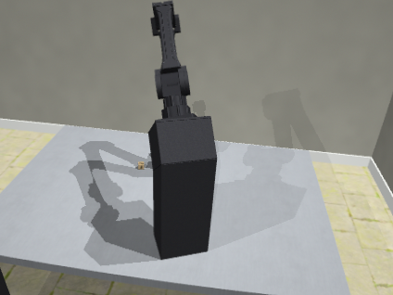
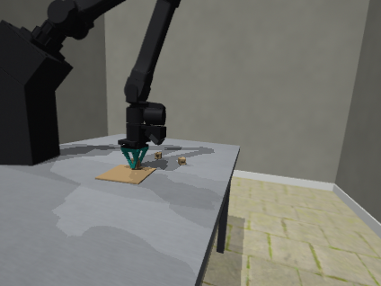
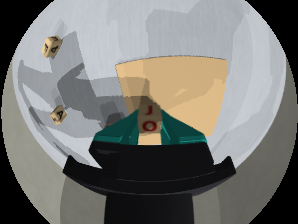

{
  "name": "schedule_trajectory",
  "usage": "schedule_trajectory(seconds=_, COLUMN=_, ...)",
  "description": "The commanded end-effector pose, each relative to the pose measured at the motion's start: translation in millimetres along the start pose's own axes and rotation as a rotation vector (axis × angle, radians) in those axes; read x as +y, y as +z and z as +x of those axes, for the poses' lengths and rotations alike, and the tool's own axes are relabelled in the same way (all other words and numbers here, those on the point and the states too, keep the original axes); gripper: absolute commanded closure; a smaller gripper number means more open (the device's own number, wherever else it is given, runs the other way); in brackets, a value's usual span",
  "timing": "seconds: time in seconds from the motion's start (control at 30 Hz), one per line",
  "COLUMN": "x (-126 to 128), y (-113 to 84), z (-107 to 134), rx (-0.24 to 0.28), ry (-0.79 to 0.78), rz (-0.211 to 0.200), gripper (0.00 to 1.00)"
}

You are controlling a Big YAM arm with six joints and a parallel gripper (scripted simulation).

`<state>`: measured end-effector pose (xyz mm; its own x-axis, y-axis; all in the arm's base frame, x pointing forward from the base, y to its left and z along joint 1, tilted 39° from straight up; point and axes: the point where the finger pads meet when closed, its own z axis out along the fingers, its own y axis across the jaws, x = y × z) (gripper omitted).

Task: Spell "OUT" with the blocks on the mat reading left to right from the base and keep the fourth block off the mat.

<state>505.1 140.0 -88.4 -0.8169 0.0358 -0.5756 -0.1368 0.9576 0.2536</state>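
Four blocks can be counted: three loose blocks [image 1: 141, 165] [image 2: 181, 160] [image 3: 52, 46], wood-look little cubes, plus a red-lettered block [image 2: 137, 163] [image 3: 149, 125] clamped in the teal gripper [image 2: 134, 167] [image 3: 149, 113]. One thin, square-cornered tan mat [image 2: 119, 174] [image 3: 185, 95] is seen below it; contact can't be told. The loose trio's off the mat, on the smooth grey tabletop [image 1: 259, 199] [image 2: 103, 216] [image 3: 200, 30].
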Motion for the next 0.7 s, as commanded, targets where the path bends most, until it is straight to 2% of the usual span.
schedule_trajectory(seconds=0.0, x=9.3, y=-3.3, z=-7.9, rx=-0.028, ry=-0.004, rz=-0.011, gripper=0.8)
schedule_trajectory(seconds=0.33, x=8.2, y=-3.6, z=-15.2, rx=-0.039, ry=-0.016, rz=-0.011, gripper=0.8)
schedule_trajectory(seconds=0.67, x=4.8, y=-4.8, z=-11.8, rx=-0.029, ry=-0.019, rz=-0.007, gripper=0.8)
